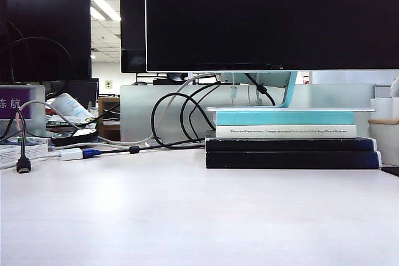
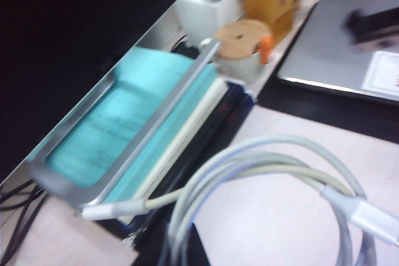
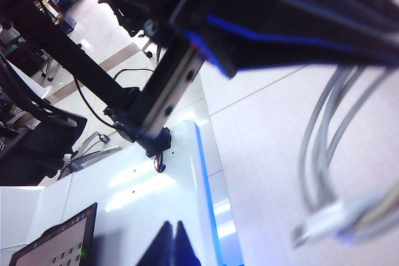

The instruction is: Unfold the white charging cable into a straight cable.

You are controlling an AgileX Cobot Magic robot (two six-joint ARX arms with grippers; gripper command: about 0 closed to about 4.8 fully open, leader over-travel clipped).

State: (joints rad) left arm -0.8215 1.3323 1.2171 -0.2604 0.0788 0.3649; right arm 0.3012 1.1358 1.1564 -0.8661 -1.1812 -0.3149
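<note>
White charging cable (image 2: 262, 172) hangs coiled above the desk beside the book stack (image 2: 156, 135), light, limp, glossy so likely slippery; left gripper partly seen and clamped shut, right gripper (image 3: 173, 241) pressed together, so pinch near the connector (image 2: 374, 219).

Ceiling lamps (image 1: 103, 9) give bright, even light. The exterior view is sharp with soft shadows. Both wrist views are blurred; glare shines on the white surface (image 3: 149, 185).
</note>
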